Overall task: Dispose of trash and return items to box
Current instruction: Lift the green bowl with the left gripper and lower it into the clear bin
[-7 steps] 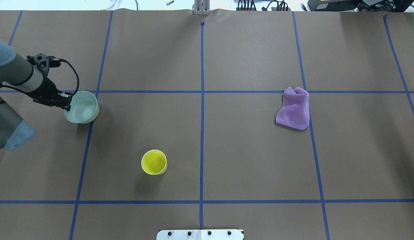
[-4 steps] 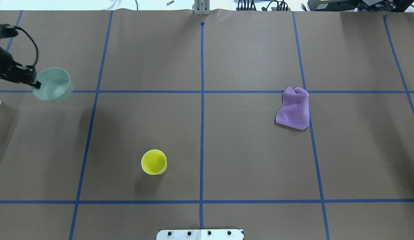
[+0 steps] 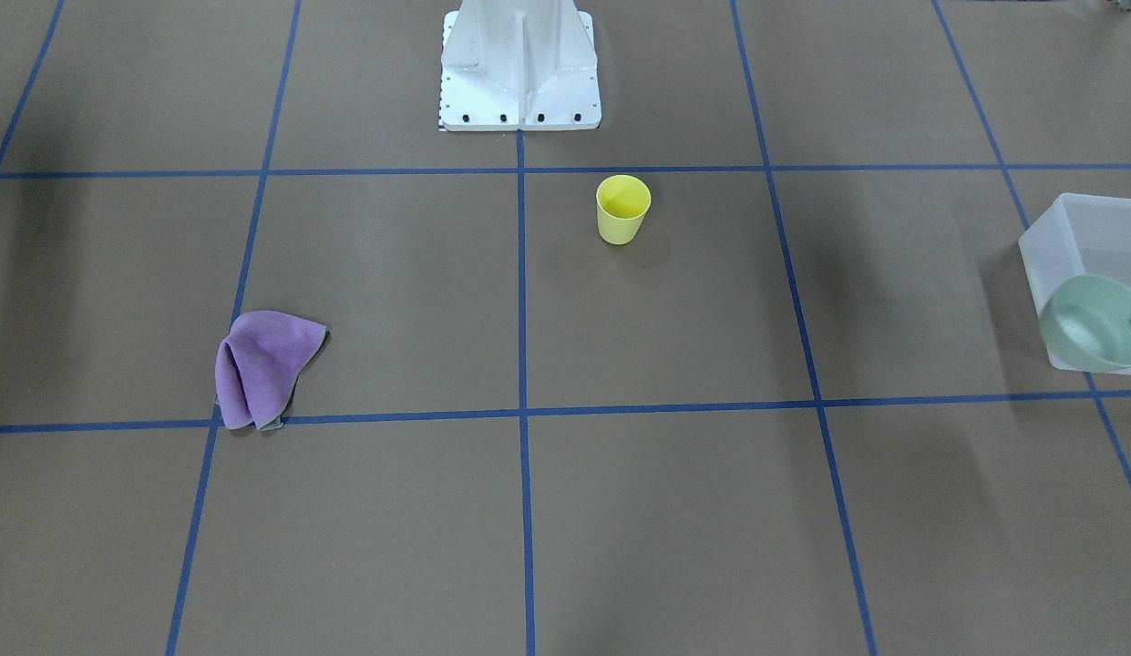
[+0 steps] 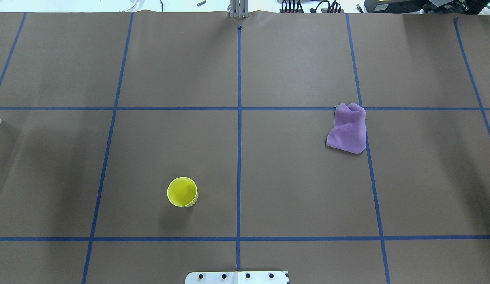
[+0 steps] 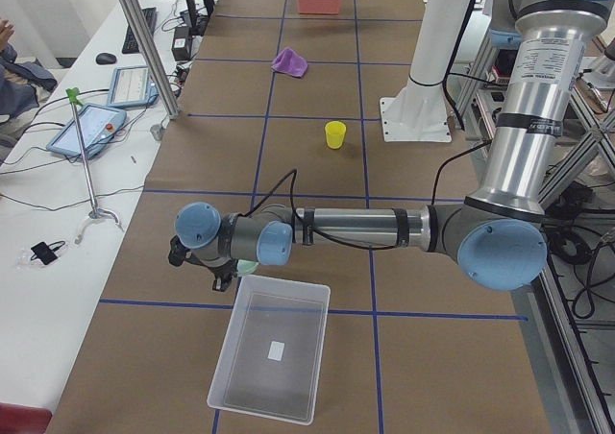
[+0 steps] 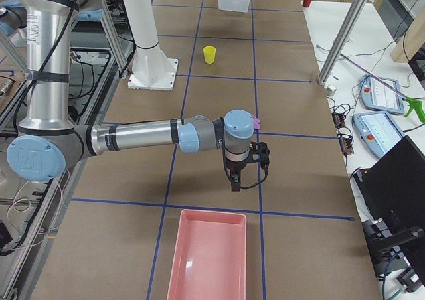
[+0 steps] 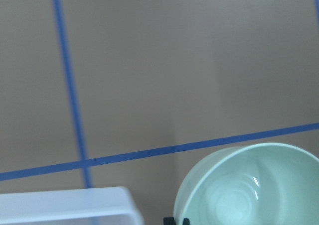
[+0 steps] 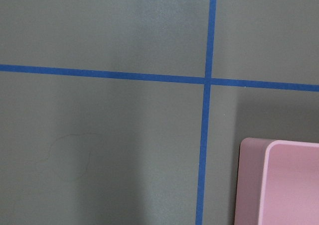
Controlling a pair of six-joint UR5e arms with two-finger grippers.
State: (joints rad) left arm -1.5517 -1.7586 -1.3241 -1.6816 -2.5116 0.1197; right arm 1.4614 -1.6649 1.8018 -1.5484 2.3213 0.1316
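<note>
Beside the box (image 3: 1071, 228) corner, bowl (image 3: 1084, 333) rim clamped between left jaws, right jaws' state unclear

box (image 3: 1072, 230), bowl (image 3: 1083, 330) edge-cut, L fingers (image 7: 170, 221) mostly hidden

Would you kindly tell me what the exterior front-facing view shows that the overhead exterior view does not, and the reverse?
Only the front-facing view shows the mint-green bowl, which overlaps the near side of the translucent box at the picture's right edge. It also shows one end of that box. Only the overhead view shows the cables beyond the table's far edge. Of the box, it catches only a pale sliver at its left edge. Both views show the yellow cup standing upright, the crumpled purple cloth and the white robot base.
</note>
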